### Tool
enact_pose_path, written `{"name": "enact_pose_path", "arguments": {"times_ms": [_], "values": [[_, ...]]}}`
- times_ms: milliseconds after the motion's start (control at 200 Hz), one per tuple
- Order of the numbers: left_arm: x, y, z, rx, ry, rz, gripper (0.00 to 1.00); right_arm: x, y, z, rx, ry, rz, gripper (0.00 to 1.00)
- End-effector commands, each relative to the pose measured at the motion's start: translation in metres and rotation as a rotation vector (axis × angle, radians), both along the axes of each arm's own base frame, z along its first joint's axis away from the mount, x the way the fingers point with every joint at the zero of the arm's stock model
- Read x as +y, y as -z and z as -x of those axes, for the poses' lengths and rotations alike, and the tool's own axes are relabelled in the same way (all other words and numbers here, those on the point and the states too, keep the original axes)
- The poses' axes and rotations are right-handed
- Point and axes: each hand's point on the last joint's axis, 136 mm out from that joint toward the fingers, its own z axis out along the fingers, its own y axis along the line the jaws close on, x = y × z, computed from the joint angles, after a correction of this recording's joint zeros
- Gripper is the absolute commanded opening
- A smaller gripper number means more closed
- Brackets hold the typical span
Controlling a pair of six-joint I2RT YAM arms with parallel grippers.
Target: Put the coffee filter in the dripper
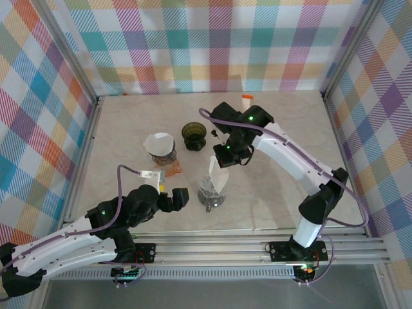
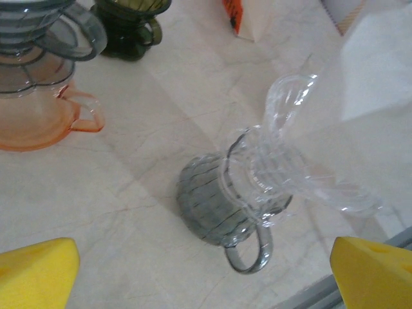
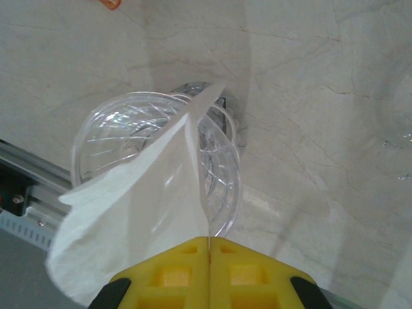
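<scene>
A clear ribbed dripper [image 1: 211, 194] on a grey glass cup stands near the table's front edge; in the left wrist view the dripper [image 2: 222, 206] looks tilted. My right gripper [image 1: 223, 161] hangs just above it, shut on the top edge of a white coffee filter [image 1: 215, 180]. In the right wrist view the yellow fingers [image 3: 174, 270] pinch the filter [image 3: 141, 212], whose far end lies over the dripper [image 3: 122, 129] mouth. My left gripper [image 1: 179, 197] is open to the left of the dripper, with nothing between its yellow pads [image 2: 35, 273].
At the back left a second dripper holding a white filter [image 1: 160, 145] sits stacked on an orange one [image 2: 38, 122]. A dark green dripper [image 1: 194, 136] stands beside it. An orange-and-white packet [image 1: 245, 98] leans at the back wall. The metal rail [image 1: 257, 241] runs along the near edge.
</scene>
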Motion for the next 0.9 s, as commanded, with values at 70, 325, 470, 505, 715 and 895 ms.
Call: {"name": "enact_pose_path", "arguments": {"times_ms": [70,325,470,505,715,895], "values": [[-0.029,-0.034,-0.006,-0.005,0.102,0.178,1.0,-0.001,0.008,-0.003,-0.024,0.016,0.074,0.0],[-0.059,-0.053,-0.023,0.022,0.16,0.34,1.0,0.005,0.019,-0.005,-0.041,-0.003,0.13,0.0],[-0.068,-0.055,-0.034,0.042,0.168,0.373,1.0,0.005,0.021,-0.007,-0.058,-0.011,0.15,0.0],[-0.07,-0.054,-0.036,0.048,0.165,0.374,0.99,0.005,0.02,-0.007,-0.061,-0.013,0.149,0.0],[-0.068,-0.038,-0.044,0.086,0.126,0.332,0.79,0.008,0.02,-0.008,-0.073,-0.017,0.146,0.0],[-0.061,-0.024,-0.05,0.106,0.075,0.281,0.68,0.007,0.023,-0.007,-0.075,-0.021,0.15,0.0]]}}
